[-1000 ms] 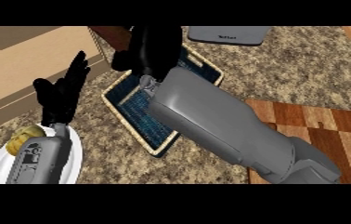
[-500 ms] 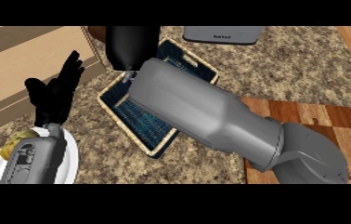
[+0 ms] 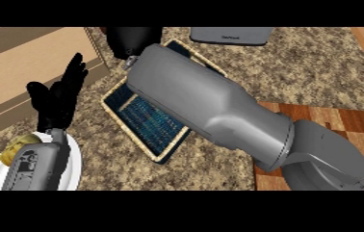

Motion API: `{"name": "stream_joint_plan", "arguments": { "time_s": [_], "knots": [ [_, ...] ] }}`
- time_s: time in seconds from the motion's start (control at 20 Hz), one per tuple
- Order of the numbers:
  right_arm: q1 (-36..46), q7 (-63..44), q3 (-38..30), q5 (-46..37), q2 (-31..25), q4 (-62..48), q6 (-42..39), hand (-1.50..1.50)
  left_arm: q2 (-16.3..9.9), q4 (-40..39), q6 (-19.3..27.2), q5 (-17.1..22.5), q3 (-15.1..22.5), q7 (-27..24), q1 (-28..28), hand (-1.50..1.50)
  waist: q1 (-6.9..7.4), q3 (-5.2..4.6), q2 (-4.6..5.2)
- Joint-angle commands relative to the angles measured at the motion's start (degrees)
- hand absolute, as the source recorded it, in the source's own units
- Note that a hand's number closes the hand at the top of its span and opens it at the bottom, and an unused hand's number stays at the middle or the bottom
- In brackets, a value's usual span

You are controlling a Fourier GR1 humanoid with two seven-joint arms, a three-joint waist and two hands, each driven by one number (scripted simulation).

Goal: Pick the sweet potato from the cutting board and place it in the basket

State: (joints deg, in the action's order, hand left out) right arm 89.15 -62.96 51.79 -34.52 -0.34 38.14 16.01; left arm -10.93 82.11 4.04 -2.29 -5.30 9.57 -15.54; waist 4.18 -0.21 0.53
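From the head view, we saw our right hand (image 3: 135, 39) stretched past the blue-lined basket (image 3: 153, 122), its fingers hidden, so we could not tell its state. Our left hand (image 3: 58, 94) rested released, fingers up, left of the basket. The sweet potato was hidden.

The right forearm (image 3: 213, 110) has been swung further left and up across the basket (image 3: 153, 125), so that more of the basket's near inside shows. The right hand (image 3: 131, 38) has been carried to the view's upper edge.
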Motion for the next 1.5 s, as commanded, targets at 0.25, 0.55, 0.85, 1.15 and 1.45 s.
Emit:
{"name": "stream_joint_plan", "arguments": {
  "time_s": [0.25,0.55,0.85,1.15,1.45],
  "knots": [
    [-2.97,-0.95,0.55,9.85,0.32,-3.64,-8.92,1.50,-1.11,0.50,-1.04,0.98,-1.15,0.25,-0.44,0.00,-0.06,0.02,0.29],
    [0.29,-2.94,1.67,11.75,0.32,-4.17,-8.51,1.50,-0.65,1.07,-1.08,0.97,-0.83,1.23,0.24,0.00,-0.05,0.04,0.14],
    [-2.05,-1.01,3.94,11.60,0.32,-6.64,-7.12,1.50,1.33,2.12,-0.37,-0.45,0.96,-1.79,4.08,0.00,0.28,0.05,0.17],
    [-2.91,-0.93,5.68,11.75,0.32,-6.01,-8.75,1.50,-0.46,-2.52,0.14,-0.28,-1.68,-0.91,-1.36,0.00,-1.26,0.07,0.16],
    [-3.95,-1.25,6.54,13.32,0.32,-5.95,-9.53,1.50,2.06,-0.89,1.40,-1.52,0.47,-1.67,0.49,0.00,-0.68,0.06,0.23]
  ]
}}
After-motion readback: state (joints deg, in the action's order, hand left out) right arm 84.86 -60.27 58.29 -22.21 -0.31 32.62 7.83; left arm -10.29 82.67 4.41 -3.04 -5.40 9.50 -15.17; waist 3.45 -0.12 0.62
